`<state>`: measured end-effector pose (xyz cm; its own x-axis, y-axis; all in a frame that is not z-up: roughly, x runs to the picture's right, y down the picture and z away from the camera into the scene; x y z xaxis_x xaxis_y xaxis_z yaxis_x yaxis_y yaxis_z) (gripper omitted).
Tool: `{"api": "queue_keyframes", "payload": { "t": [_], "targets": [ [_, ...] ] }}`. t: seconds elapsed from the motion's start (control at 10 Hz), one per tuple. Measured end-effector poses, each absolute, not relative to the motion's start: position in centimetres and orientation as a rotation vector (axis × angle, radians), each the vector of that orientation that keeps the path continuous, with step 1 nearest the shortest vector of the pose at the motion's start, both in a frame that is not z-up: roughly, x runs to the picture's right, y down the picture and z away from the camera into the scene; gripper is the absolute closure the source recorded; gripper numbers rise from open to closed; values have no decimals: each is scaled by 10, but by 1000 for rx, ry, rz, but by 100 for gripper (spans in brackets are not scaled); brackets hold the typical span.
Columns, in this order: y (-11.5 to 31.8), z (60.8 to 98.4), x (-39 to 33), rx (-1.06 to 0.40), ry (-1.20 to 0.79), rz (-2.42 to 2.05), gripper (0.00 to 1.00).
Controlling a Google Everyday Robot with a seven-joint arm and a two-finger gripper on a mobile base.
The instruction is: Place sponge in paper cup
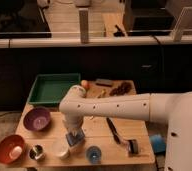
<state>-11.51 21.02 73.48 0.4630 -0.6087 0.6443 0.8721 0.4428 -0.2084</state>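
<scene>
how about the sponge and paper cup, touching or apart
Cannot tell. In the camera view the sponge, at the pincer below the wrist, lies right beside the paper cup, but neither contact nor gap shows plainly.

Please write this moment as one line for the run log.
gripper: pointing down, holding sponge | sponge: beside paper cup, not inside | placing: not yet done

The gripper (74, 135), right at the sponge (76, 142), is looking like smooth white plastic; the wooden table (101, 127) is appearing matt, and the metal cup (37, 152) is shining.
</scene>
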Motion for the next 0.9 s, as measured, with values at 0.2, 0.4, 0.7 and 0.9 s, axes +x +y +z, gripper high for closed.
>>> {"api": "queue_keyframes", "payload": {
  "t": [0.2,0.4,0.7,0.9],
  "targets": [
    [204,733,-103,-554,-520,-961,99],
    [199,725,-101,-535,-520,-971,99],
    [193,716,-100,-533,-508,-985,99],
    [189,708,-99,-529,-503,-989,99]
  ]
}}
